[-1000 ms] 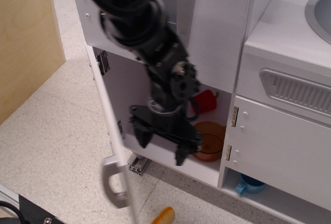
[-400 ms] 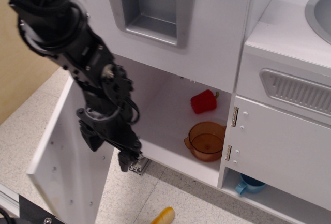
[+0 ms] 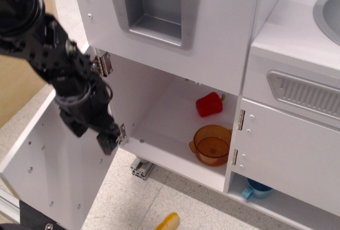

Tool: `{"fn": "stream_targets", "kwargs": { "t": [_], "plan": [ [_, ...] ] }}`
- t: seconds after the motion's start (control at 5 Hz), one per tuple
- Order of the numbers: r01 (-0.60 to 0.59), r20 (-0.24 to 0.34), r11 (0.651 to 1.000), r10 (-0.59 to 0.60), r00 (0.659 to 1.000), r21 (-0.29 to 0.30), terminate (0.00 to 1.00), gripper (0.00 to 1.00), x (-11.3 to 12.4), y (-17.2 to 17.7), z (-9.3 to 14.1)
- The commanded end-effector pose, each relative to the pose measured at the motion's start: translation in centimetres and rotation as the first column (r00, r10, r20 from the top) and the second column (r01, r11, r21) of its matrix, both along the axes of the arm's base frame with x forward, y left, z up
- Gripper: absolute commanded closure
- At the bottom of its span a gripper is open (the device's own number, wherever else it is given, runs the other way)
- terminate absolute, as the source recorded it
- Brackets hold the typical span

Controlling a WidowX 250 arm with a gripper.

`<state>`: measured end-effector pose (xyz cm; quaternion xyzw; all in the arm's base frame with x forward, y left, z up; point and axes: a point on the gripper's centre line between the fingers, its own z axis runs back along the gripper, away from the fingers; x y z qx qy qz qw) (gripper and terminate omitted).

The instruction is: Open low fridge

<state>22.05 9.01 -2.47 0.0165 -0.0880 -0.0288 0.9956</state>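
The low fridge [image 3: 159, 118] stands open. Its large white door [image 3: 48, 171] is swung far out to the left, inner face up toward the camera; the grey loop handle is hidden on its far side. My black gripper [image 3: 94, 136] hangs in front of the door's hinge edge, just left of the compartment opening. Its fingers [image 3: 109, 142] are spread apart with nothing between them. Inside the compartment lie a red toy pepper [image 3: 209, 104] and an orange bowl [image 3: 212, 145].
Above is the white panel with the grey dispenser niche [image 3: 154, 7]. To the right is a white cabinet door with brass hinges [image 3: 289, 155], a blue cup [image 3: 256, 190] under it, and a sink [image 3: 328, 9]. A yellow bread-like toy [image 3: 167, 222] lies on the floor.
The door has swung from edge-on to wide open at the left. My arm has moved left, out of the compartment opening to the hinge side.
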Motion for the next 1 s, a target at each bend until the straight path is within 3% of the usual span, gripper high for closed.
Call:
{"fn": "stream_targets", "kwargs": {
  "t": [0.0,0.2,0.6,0.8],
  "plan": [
    [-0.008,0.020,0.998,0.007,1.000,0.058,0.00,0.00,2.18,3.63,0.38],
    [0.042,-0.033,0.997,-0.040,0.999,0.061,0.00,0.00,2.08,4.39,0.59],
    [0.042,-0.033,0.997,-0.040,0.999,0.061,0.00,0.00,2.08,4.39,0.59],
    [0.042,-0.033,0.997,-0.040,0.999,0.061,1.00,0.00,2.08,4.39,0.59]
  ]
}}
